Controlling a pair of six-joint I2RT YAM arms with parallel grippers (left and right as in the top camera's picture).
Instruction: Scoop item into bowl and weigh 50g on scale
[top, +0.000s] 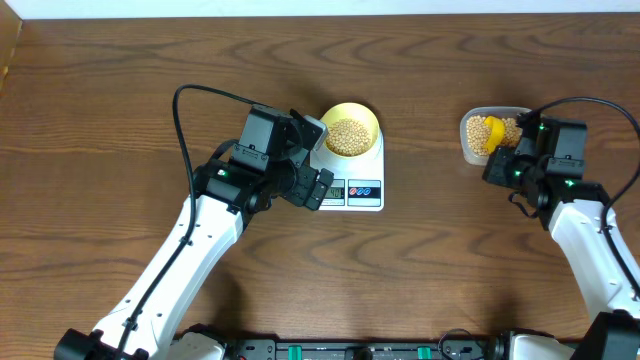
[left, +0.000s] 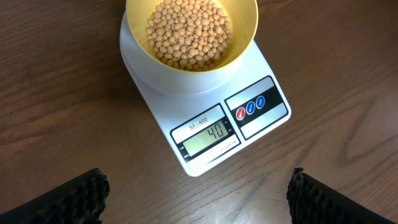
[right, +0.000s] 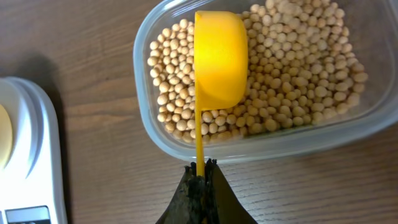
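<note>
- While the small grey display (left: 208, 138) of the white rectangular digital scale (left: 155, 99) reads 40, the weight looks short of the target. The step in hand is, I judge, one more small scoop.
- The small round beige-tan beans (left: 189, 31) lie in two places. One heap sits in the pale yellow round bowl (left: 245, 46), on the scale at top centre of the left-wrist view. The rest fill the clear rectangular plastic tub (right: 292, 144) across the upper right of the right-wrist view.
- The right gripper (right: 202, 171), at bottom centre, is clamped tight on the thin handle of the bright yellow plastic scoop (right: 221, 59).
- The left gripper (left: 198, 196) is spread wide and holds nothing. Its dark fingers sit at the two lower corners, apart from the scale.
- To do it well, take only a part-filled cup, carry it level, and tip it gradually over the bowl's centre. Keep off the bowl and scale, since any press would falsify the reading.
- The scoop's long axis runs straight up the right-wrist frame, handle at the bottom and cup above, over the tub. The cup seems to lie on its side, mouth facing left, so it would need turning to dig.
- The scale's long axis slants in the left-wrist view, bowl end at upper centre and display end at lower right.
</note>
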